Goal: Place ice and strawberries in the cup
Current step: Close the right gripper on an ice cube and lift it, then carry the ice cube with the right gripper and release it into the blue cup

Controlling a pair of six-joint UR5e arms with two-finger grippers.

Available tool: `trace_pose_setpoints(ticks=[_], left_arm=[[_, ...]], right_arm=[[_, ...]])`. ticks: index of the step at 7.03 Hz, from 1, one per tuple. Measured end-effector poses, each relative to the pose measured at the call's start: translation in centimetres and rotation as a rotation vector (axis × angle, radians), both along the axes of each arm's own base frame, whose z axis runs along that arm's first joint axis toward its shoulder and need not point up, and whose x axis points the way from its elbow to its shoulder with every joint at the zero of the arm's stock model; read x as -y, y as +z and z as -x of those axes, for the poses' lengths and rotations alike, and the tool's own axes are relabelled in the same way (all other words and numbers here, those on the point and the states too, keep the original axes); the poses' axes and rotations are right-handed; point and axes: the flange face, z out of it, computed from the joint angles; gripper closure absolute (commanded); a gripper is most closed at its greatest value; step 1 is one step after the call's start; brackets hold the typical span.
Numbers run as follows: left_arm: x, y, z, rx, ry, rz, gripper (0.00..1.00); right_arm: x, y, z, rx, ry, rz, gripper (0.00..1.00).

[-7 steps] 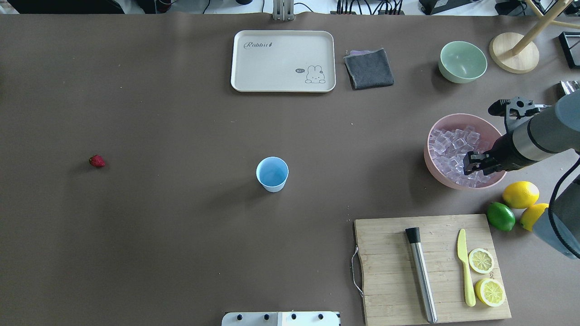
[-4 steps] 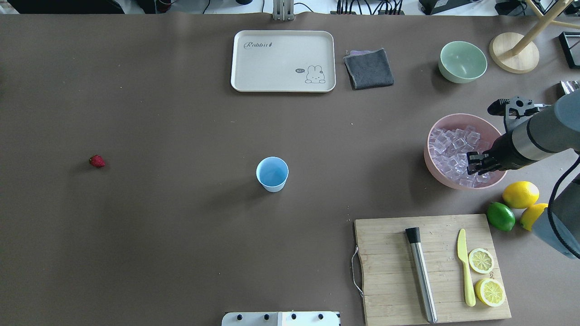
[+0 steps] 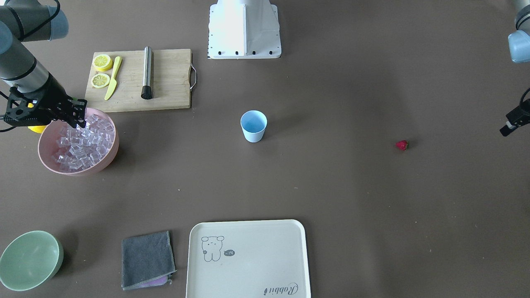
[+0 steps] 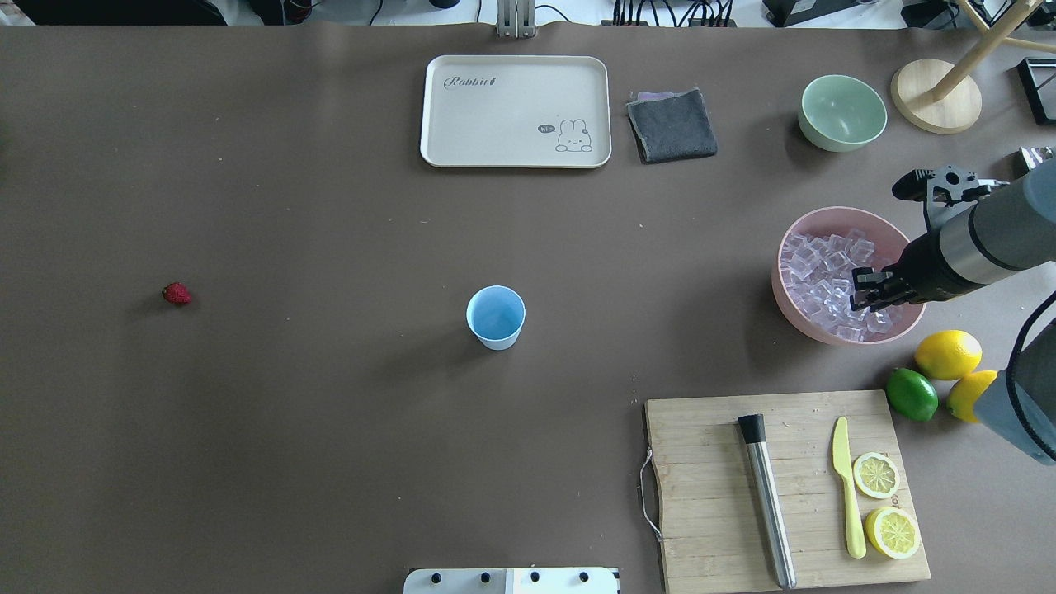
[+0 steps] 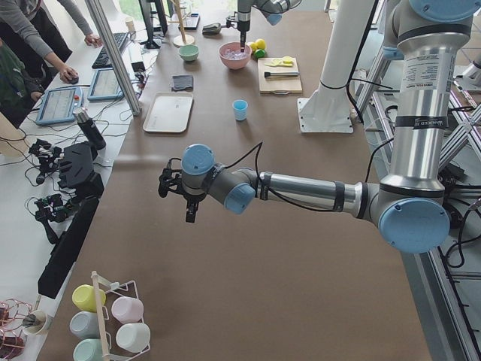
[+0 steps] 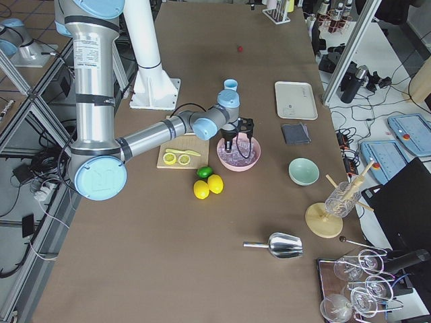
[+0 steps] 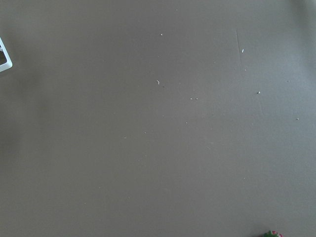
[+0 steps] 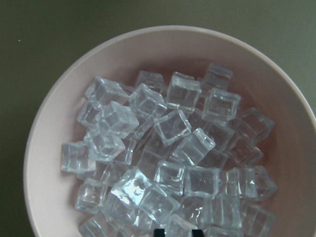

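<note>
Right gripper (image 4: 858,295) low over ice (image 4: 813,264) in pink bowl (image 4: 833,212) — cup (image 4: 495,316) well apart

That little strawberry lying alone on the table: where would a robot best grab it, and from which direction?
Probably across the red body at its widest, coming straight down from above. The strawberry lies low on the bare table with nothing near it, so the fingers can drop on either side. Coming in from the side, they would likely just push it along.
</note>
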Motion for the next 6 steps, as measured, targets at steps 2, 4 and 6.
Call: trace_pose_setpoints(ticks=[2,4,6], left_arm=[[0.2,-0.2,0.0,-0.001,0.000,-0.004,0.03],[0.3,-0.4,-0.1,-0.002,-0.001,-0.005,0.03],[0.3,-0.4,-0.1,-0.003,-0.003,-0.003,0.03]], right_arm=[[0.6,-2.3,-2.5,0.063,0.017,0.004,1.00],[2.9,-7.7,-1.4,0.106,0.021,-0.028,1.00],[5.4,-16.8,3.5,0.150,0.029,-0.058,1.00]])
